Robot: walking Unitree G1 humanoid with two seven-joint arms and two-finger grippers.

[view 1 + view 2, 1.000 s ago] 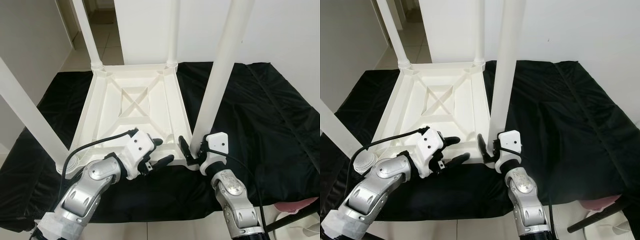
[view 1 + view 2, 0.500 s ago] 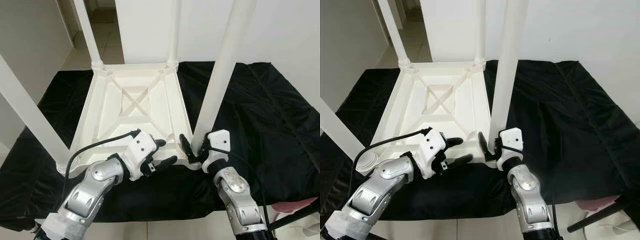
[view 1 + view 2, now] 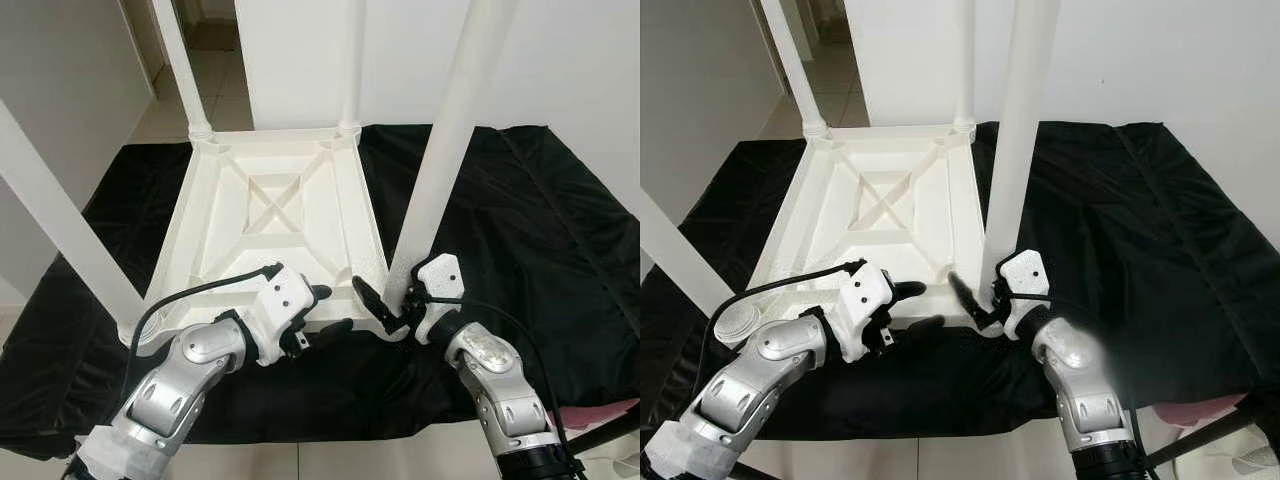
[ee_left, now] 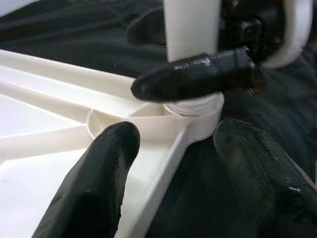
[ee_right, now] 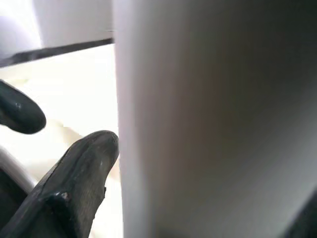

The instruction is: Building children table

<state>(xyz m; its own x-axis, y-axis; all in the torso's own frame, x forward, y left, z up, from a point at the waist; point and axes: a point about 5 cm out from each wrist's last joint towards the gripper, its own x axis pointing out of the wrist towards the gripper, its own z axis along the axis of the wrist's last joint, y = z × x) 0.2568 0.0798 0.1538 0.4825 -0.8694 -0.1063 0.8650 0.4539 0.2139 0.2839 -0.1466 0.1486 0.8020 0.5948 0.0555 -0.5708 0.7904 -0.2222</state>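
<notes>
White plastic table [image 3: 270, 215] lies upside-down on the black sheet [image 3: 520, 230]. Right hand [image 3: 390, 305] is at the near-right leg's base — fingers still open either side of it. Left hand [image 3: 318, 310] spread open, straddling the near edge, holding nothing. Likely light, stiff, slick; grip low by the socket. Leg tops cut off.

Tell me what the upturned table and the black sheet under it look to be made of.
Table: looks like moulded white plastic, with a smooth, faintly glossy finish; its underside shows cast ribs and a cross brace, and the leg is a plain white tube.
Black sheet: probably thin synthetic fabric or plastic film; it wrinkles and has a slight sheen.
</notes>
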